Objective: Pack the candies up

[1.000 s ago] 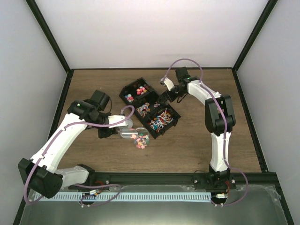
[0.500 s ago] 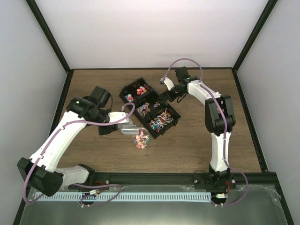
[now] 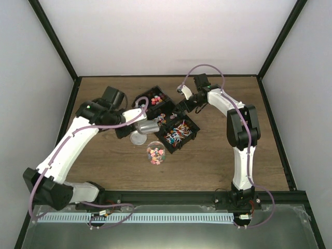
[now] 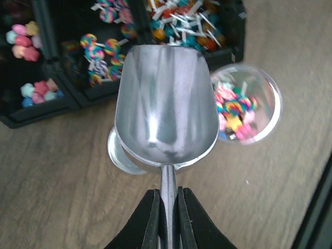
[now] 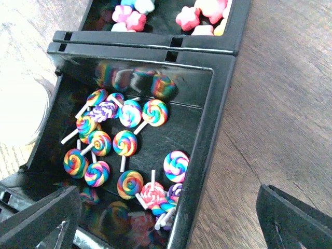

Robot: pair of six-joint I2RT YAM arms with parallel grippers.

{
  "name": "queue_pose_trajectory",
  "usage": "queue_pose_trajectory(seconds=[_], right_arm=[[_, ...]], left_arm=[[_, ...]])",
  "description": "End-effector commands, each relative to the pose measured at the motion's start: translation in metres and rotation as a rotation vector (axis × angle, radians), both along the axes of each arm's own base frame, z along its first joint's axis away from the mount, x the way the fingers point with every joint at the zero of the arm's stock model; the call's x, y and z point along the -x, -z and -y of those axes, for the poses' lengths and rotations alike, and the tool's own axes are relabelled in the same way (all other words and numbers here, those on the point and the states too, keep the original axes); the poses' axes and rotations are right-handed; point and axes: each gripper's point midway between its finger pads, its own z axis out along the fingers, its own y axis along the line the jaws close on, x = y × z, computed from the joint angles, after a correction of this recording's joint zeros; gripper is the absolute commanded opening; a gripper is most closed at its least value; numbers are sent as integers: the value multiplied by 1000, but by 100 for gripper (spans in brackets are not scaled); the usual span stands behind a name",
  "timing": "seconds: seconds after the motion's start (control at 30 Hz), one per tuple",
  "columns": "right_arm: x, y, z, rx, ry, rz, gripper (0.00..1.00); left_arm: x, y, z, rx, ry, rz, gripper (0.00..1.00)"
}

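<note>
My left gripper [image 4: 168,218] is shut on the handle of a metal scoop [image 4: 166,114], whose bowl is empty and level above the wood. Just right of the scoop stands the clear round jar [image 4: 248,110] with several candies [image 4: 232,111] inside. In the top view the scoop [image 3: 148,126] hangs between the jar [image 3: 155,152] and the black bins [image 3: 178,147]. Swirl lollipops [image 5: 127,142] lie in the bin under my right gripper [image 5: 168,223], which is open and straddles that bin's right wall [image 5: 207,150]. Star-shaped candies [image 5: 189,15] fill the bin behind.
A round silver lid [image 4: 118,153] lies flat on the table, partly under the scoop. A second black bin [image 3: 145,110] sits behind the first. Stick candies [image 4: 181,15] fill a further compartment. Bare wood [image 5: 290,104] lies to the right of the bins.
My left arm has swung the scoop away from the jar, back and right toward the bins. The right arm has stayed in place with its jaws barely narrower.
</note>
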Motion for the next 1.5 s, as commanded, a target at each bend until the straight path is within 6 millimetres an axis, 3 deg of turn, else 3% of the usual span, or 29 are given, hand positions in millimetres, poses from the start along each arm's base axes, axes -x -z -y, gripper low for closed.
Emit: queue_pose_trajectory(seconds=[0.0, 0.13, 0.3, 0.53, 0.97, 1.1, 1.47], right_arm=[[-9, -21, -10, -51, -5, 27, 94], [-11, -19, -12, -59, 3, 8, 90], [-8, -11, -9, -46, 15, -31, 76], [-8, -1, 5, -42, 57, -90, 60], [-1, 10, 1, -74, 42, -153, 38], [1, 13, -1, -82, 32, -165, 29], [3, 15, -4, -95, 21, -178, 14]], left_arm=[[-50, -10, 16, 67, -182, 27, 4], [-76, 4, 18, 5, -193, 43, 4], [-105, 25, 19, -94, -184, 47, 4], [-122, 57, 27, -174, -121, 15, 4], [-132, 98, 51, -232, -7, -19, 4], [-124, 108, 65, -221, 32, -44, 4], [-124, 134, 102, -63, -27, -119, 4]])
